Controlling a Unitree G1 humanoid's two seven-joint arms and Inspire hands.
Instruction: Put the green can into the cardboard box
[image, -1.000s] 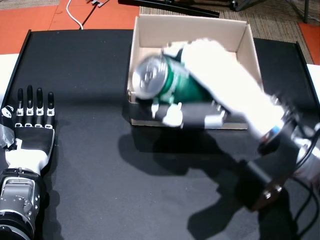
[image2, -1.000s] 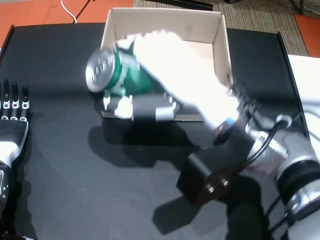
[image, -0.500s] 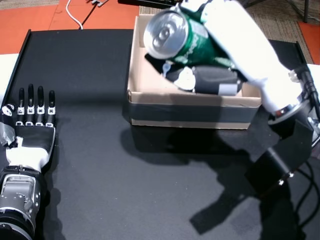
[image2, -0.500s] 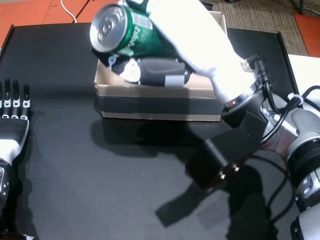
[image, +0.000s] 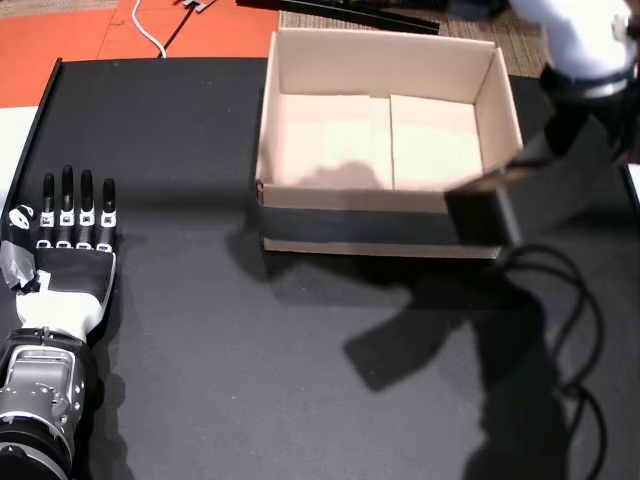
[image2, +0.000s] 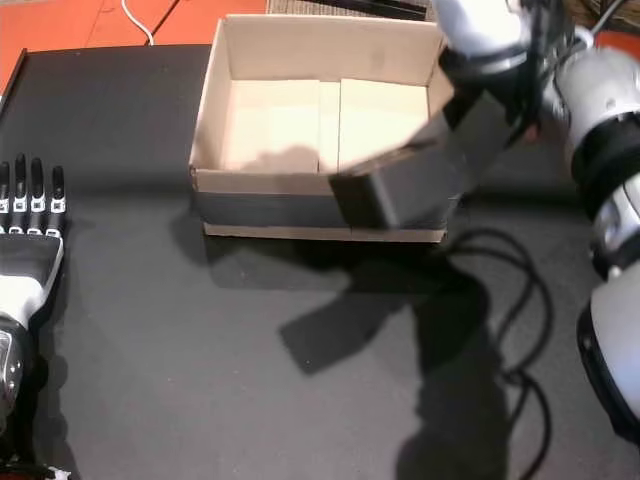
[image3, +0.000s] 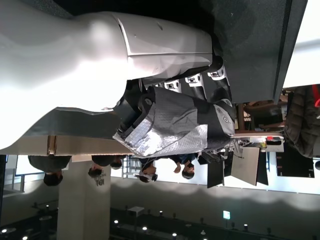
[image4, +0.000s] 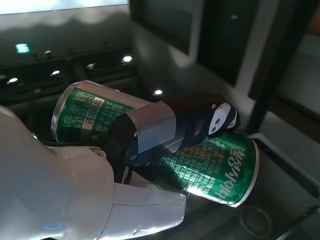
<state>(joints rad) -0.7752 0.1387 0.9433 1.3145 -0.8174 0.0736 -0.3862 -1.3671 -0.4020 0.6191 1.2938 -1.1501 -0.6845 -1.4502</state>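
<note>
While the green can (image4: 165, 150) is gripped sideways by the right hand (image4: 150, 150) above head-view range, the empty cardboard box (image: 385, 235) sits below; left hand (image: 65, 250) is rested flat, fingers spread.

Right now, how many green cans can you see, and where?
1. The green can shows only in the right wrist view, gripped in the right hand. The cardboard box looks empty in both head views; none elsewhere on the table.
</note>
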